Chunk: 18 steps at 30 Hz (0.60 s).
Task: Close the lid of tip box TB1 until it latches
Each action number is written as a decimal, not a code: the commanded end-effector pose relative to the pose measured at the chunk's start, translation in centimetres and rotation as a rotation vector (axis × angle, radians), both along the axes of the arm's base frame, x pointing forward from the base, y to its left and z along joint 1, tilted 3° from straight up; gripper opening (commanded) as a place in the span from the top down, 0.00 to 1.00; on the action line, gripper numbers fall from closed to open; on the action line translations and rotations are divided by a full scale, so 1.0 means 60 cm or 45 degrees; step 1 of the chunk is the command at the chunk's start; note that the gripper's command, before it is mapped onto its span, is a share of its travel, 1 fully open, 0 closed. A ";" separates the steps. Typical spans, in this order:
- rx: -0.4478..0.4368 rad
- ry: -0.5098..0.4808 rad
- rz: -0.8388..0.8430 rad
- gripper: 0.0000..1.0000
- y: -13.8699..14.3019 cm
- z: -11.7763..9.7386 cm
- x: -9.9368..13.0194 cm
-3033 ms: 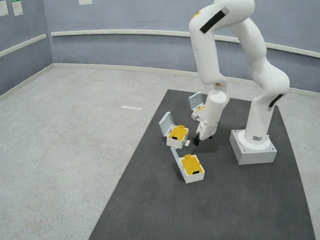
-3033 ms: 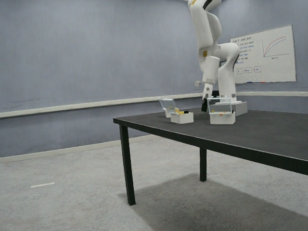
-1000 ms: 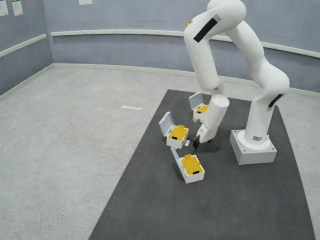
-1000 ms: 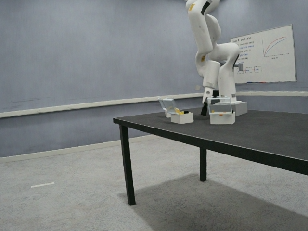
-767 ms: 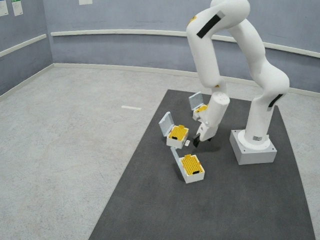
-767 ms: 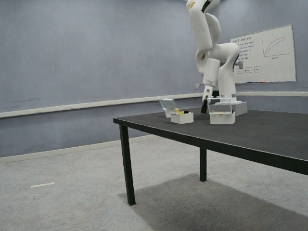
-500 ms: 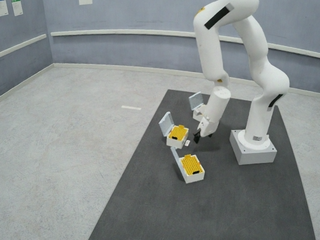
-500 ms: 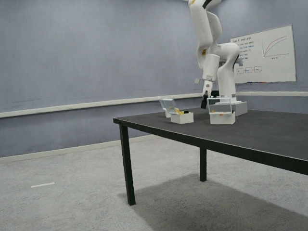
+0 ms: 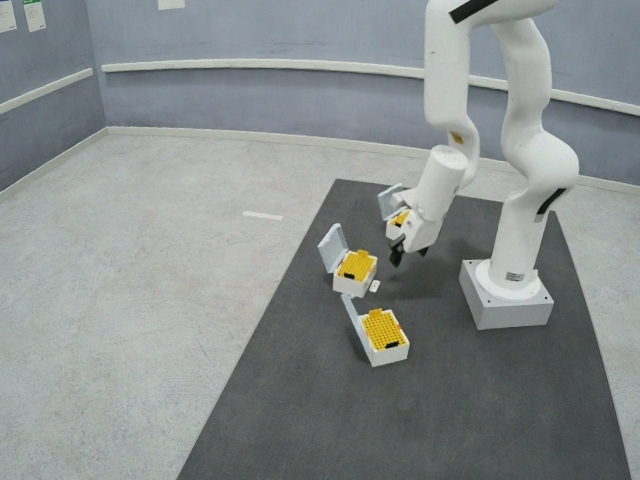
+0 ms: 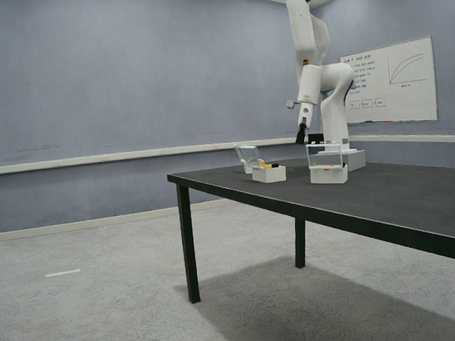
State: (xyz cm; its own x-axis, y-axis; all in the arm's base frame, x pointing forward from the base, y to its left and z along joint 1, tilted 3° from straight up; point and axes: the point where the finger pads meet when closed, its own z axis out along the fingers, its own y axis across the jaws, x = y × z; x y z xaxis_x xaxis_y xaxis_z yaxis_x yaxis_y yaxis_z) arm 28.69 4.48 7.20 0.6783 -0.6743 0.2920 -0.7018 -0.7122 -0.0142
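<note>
White glossy arm with rounded links and black stripe accents. Small yellow label near the wrist, sticker on the round base atop a grey plinth. Gripper has a white body with black jaws.

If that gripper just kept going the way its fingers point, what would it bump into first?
Most likely the dark bench top: the open gripper points down at bare surface beside the middle tip box. Depth is uncertain, so it might graze that box.

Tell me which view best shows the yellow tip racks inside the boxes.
Top. It looks down into the open boxes, showing the racks as full yellow grids, though the arm hides part of one. The exterior view is side-on and shows only yellow slivers above the box walls.
</note>
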 end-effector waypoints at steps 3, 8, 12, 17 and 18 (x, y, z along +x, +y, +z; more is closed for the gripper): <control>-0.036 0.029 -0.008 0.00 0.001 0.069 0.000; -0.036 0.029 -0.008 0.00 0.002 0.076 -0.001; -0.036 0.029 -0.008 0.00 0.002 0.076 -0.001; -0.036 0.029 -0.008 0.00 0.002 0.076 -0.001; -0.037 0.030 0.034 0.00 0.009 0.075 -0.004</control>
State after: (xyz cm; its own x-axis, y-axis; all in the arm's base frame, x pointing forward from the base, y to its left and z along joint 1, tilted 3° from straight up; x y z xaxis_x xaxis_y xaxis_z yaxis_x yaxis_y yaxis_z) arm 28.56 4.59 11.58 0.6755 -0.6711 0.3054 -0.7006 -0.7133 -0.0177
